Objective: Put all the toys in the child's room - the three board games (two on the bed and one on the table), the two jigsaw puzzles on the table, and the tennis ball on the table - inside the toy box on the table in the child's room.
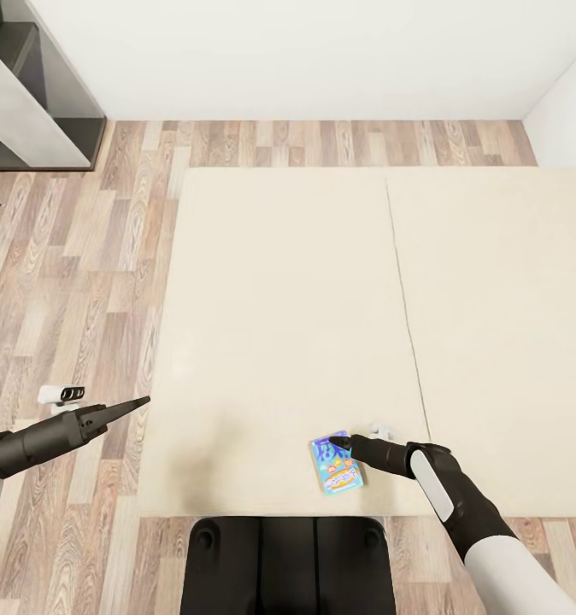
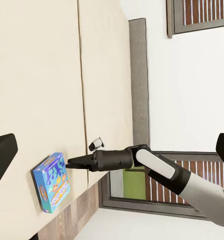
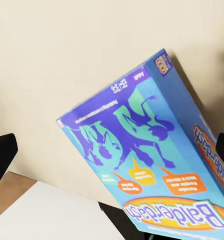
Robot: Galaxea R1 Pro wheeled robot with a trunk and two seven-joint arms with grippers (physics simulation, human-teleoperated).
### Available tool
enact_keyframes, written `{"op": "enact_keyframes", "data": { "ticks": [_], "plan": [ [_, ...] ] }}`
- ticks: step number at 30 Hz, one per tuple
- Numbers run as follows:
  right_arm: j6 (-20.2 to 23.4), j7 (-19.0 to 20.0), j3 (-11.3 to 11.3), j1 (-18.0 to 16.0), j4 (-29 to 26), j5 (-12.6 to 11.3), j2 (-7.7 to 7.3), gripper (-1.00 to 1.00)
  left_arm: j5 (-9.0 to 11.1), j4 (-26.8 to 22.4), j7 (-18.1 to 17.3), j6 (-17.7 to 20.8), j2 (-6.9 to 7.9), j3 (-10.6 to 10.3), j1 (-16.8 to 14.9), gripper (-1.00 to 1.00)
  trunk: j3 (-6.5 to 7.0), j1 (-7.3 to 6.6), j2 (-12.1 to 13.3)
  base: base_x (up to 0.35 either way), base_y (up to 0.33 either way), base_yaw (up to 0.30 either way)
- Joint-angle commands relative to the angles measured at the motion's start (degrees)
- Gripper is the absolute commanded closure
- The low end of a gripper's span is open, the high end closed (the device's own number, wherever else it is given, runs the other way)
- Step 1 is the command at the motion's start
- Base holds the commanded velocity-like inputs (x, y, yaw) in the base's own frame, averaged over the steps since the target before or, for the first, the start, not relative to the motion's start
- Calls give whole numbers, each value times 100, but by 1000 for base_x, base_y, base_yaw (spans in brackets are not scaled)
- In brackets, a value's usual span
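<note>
Reaching the blue Balderdash board game [image 1: 336, 465] near the bed's [image 1: 279, 299] front edge, the right gripper [image 1: 339, 442] seemingly spread, not yet pinching; centre jaws across its edge before squeezing.

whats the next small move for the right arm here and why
Probably ease the right gripper down and forward so its fingers straddle the blue board game, then close. The box lies flat near the bed's front edge, the fingertips hover at its upper corner, and the right wrist view shows the fingers spread on either side, gripping nothing.
</note>
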Motion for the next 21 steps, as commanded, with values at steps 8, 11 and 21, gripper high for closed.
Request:
{"op": "enact_keyframes", "data": {
  "ticks": [8, 11, 21],
  "plan": [
    [23, 4, 14, -2, -12, -18, -3, -100, -7, -1, -25, 61, 1, 1, -3, -100, -6, 3, -9, 0, 0, 0],
    [26, 0, 12, -2, -12, -20, -3, -100, -7, -1, -25, 61, 1, 3, -4, -100, -6, 3, -9, 0, 0, 0],
    [35, -6, -9, -2, -12, -28, -14, -100, -7, -1, -25, 61, 1, 5, -1, -100, -6, 3, -9, 0, 0, 0]
  ]
}}
